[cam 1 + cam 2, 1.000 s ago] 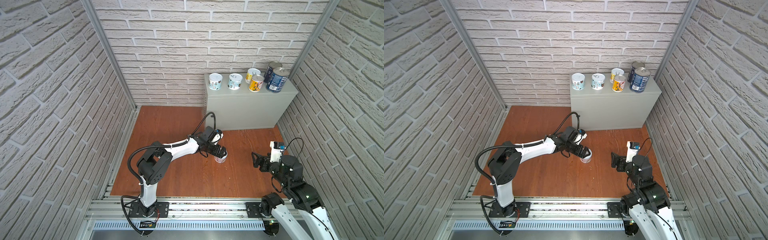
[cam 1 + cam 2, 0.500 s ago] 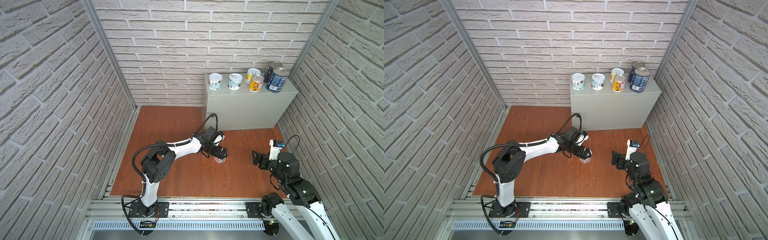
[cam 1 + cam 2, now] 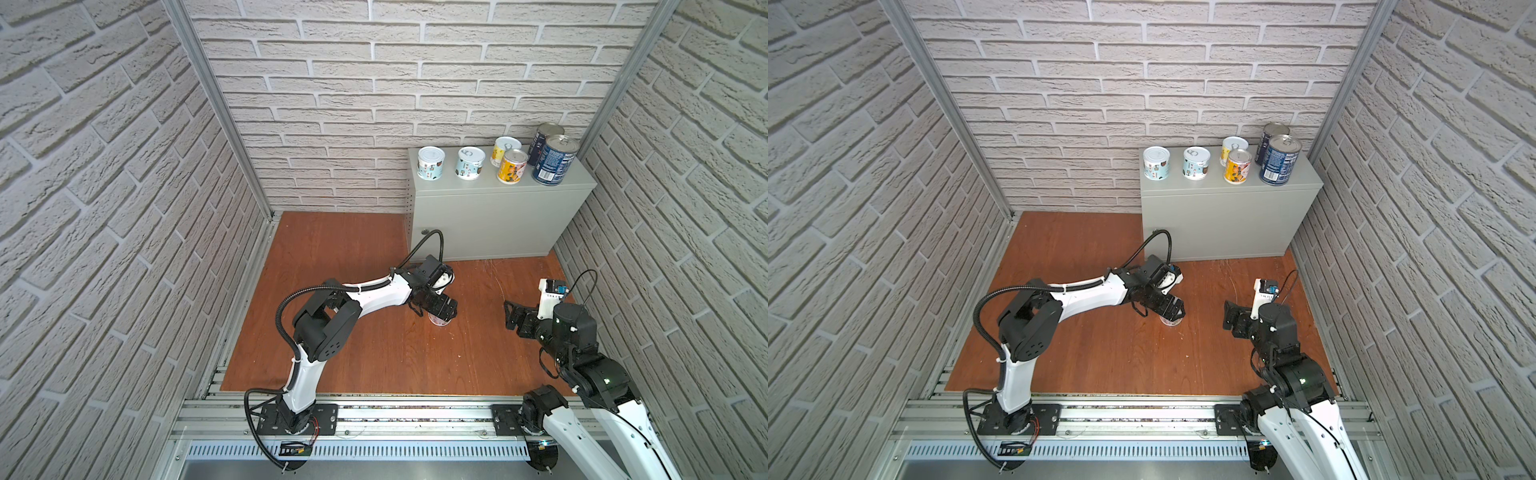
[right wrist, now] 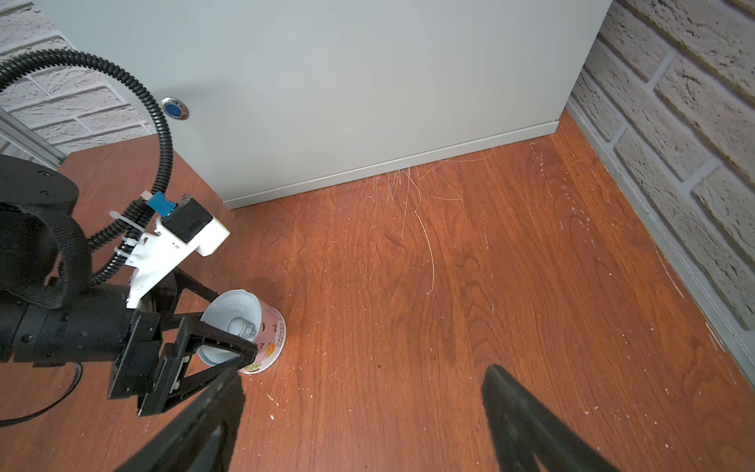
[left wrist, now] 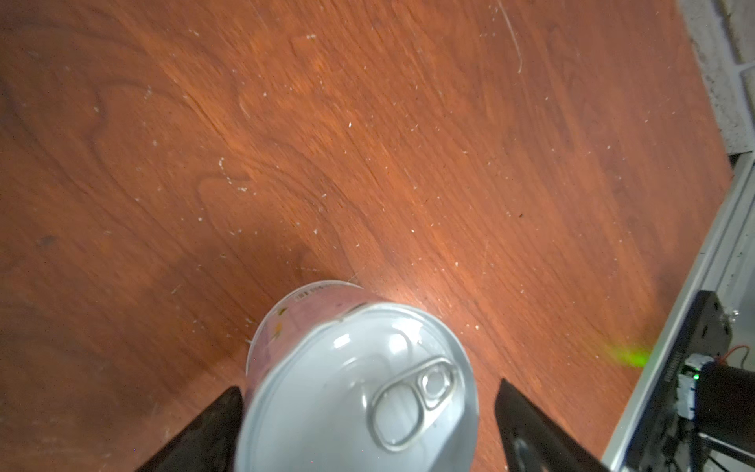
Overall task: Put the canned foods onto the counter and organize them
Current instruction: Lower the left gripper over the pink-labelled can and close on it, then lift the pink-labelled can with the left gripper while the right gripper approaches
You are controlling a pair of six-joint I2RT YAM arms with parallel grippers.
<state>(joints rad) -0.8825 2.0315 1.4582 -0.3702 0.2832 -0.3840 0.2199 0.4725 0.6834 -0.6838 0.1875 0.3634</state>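
A short pink-labelled can with a white pull-tab lid stands upright on the wooden floor. My left gripper straddles it. In the left wrist view one finger lies against the can's side, while the other finger stands a gap away. My right gripper hovers open and empty to the can's right. Several cans stand on the counter, among them two tall dark-blue ones.
The counter fills the back right corner, its round lock on the front. Brick walls close in on three sides. A metal rail runs along the front edge. The left arm's black cable loops up near the counter front.
My left gripper has come down around the pink can and its jaws have narrowed. The right gripper has shifted slightly and stays open.
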